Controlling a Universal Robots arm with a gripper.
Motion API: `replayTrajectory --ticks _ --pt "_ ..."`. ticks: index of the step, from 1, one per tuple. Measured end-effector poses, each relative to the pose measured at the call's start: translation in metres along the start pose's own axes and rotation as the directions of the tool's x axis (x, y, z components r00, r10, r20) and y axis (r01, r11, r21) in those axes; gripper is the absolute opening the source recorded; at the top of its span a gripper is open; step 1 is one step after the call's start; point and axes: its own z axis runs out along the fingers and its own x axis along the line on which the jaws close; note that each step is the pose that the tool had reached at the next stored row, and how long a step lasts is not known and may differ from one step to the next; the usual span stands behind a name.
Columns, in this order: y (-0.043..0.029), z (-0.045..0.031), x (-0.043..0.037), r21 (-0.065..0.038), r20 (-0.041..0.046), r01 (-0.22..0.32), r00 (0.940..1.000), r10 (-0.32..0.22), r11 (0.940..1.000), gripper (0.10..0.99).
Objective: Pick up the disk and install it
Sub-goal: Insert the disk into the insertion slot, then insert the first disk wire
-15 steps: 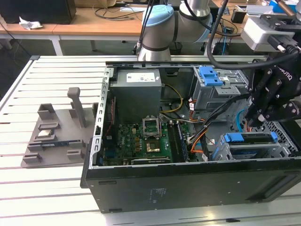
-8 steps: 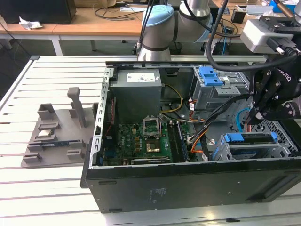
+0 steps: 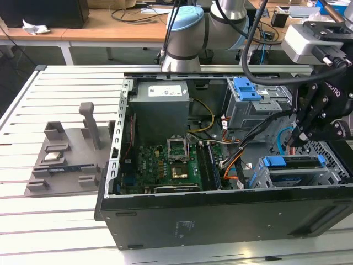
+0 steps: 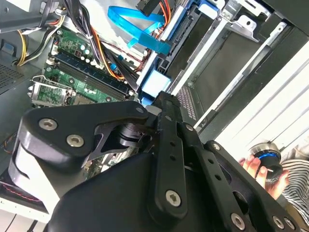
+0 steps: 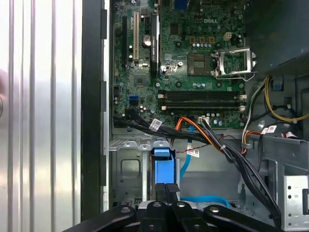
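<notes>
Blue plastic carrier bracket framing the disk point(image 3: 292, 162), standing on edge in the grey metal drive cage point(image 3: 333, 160) at the exterior view's right end of the open computer case point(image 3: 220, 215), just beside the motherboard point(image 3: 165, 165). Silver body largely hidden by bracket and cage; label not made out. Blue end of the carrier also in the first wrist view point(image 5: 161, 164), just ahead of the fingertips.

Gripper point(image 3: 295, 138), black: fingers pressed together with nothing between them, tips close above the carrier's end; contact not certain.

Step in hand, by judgement: installation, at the seating stage; pick-up apparently done, with the disk already within its bay.

Called for to finish seating: straight, even pressure along the bay, carrier kept square to the cage, clear of the black-and-orange cable bundle point(image 5: 212, 140) and the blue data cable point(image 4: 140, 26) nearby.
</notes>
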Motion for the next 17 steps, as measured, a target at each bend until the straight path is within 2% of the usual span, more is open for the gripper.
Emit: replayTrajectory --ticks 8,10,12,15,17 --pt "-0.0001 0.0024 0.0 0.0 0.0 0.0 1.0 0.0 1.0 0.106" --pt "-0.0022 0.0025 0.0001 0.0 0.0002 0.0 1.0 0.0 1.0 0.106" --pt "-0.0071 0.0022 -0.0003 0.0 0.0 0.0 1.0 0.0 1.0 0.106" --pt "-0.0237 0.0015 -0.0035 0.0 -0.001 0.0 1.0 0.0 1.0 0.106" --pt "-0.0391 0.001 -0.0083 0.0 -0.0019 0.0 1.0 0.0 1.0 0.106"
